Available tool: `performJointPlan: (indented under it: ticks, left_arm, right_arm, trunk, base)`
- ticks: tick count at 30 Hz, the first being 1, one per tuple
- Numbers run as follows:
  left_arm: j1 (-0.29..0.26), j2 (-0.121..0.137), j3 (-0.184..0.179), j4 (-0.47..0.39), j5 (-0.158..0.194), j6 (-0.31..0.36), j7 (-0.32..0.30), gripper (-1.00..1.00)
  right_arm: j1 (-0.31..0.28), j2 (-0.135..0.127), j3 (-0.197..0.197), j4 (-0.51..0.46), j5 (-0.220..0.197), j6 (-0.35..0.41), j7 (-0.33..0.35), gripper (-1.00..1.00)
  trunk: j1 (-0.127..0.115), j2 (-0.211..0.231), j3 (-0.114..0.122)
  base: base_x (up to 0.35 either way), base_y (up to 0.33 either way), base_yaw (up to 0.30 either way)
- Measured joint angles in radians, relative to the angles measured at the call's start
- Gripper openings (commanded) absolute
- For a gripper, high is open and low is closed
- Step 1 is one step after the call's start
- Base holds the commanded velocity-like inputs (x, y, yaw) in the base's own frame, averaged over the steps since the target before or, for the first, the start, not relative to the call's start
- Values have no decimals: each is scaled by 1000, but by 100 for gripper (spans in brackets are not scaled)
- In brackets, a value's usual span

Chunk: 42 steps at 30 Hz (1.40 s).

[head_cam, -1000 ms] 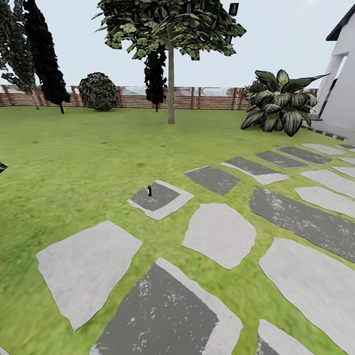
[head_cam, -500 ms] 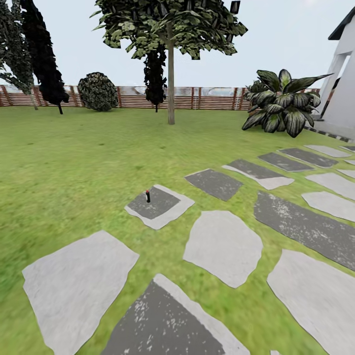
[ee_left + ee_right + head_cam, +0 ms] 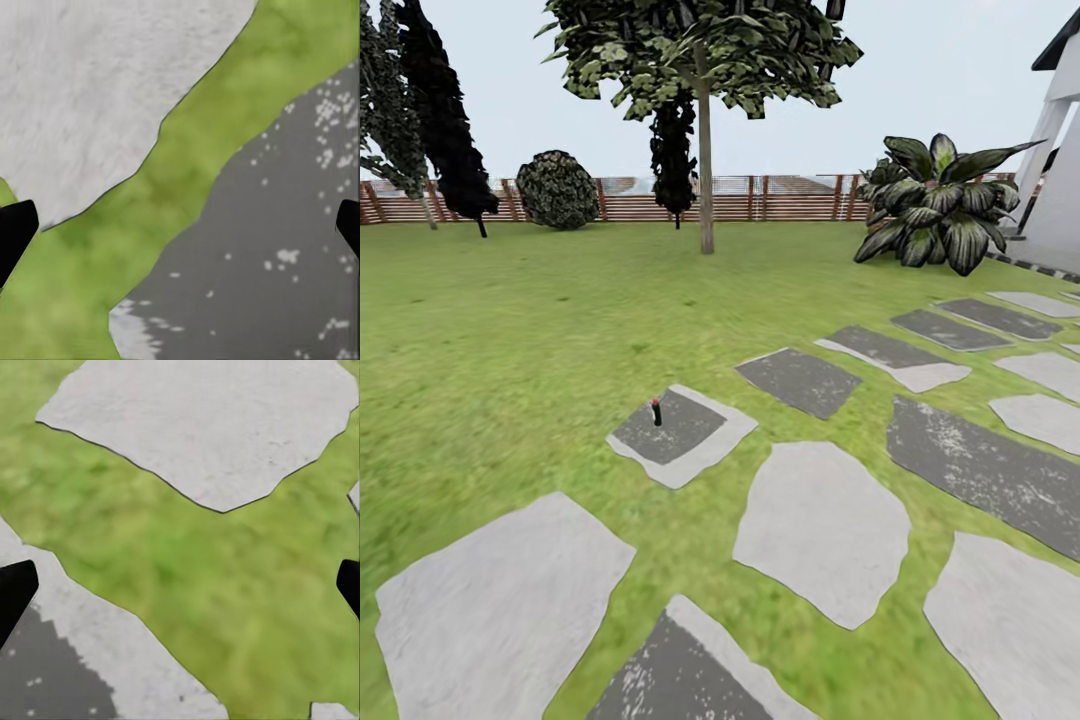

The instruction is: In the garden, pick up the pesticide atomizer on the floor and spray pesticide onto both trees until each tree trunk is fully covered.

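The pesticide atomizer [image 3: 656, 411], one small dark bottle with a red top, stands upright on a dark grey slab [image 3: 680, 432] left of centre in the head view, well apart from everything else. One slender tree trunk [image 3: 706, 170] rises at upper centre, just in front of the slatted fence [image 3: 780, 198]. Two dark tall trees stand at upper left, with one round bush [image 3: 558, 187] beside them. One broad-leaved plant [image 3: 938, 205] sits at upper right. About ten stone slabs cross the grass [image 3: 500, 340].

The left gripper [image 3: 180, 225] is spread wide, grasping nothing, above grass and slabs. The right gripper [image 3: 180, 585] is likewise spread and unloaded.
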Motion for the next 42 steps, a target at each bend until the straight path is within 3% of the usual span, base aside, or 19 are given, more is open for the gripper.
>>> performJointPlan:
  ticks: [20, 42]
  left_arm:
    - [1, 0, -1, 0, 0, 0, -1, 100]
    - [0, 0, -2, 0, 0, 0, -1, 100]
  right_arm:
    - [0, 0, 0, 0, 0, 0, 0, 100]
    - [0, 0, -1, 0, 0, 0, -1, 100]
  trunk:
    - [0, 0, 0]
    - [0, 0, 0]
  base:
    - [339, -3, 0]
    - [295, -143, 0]
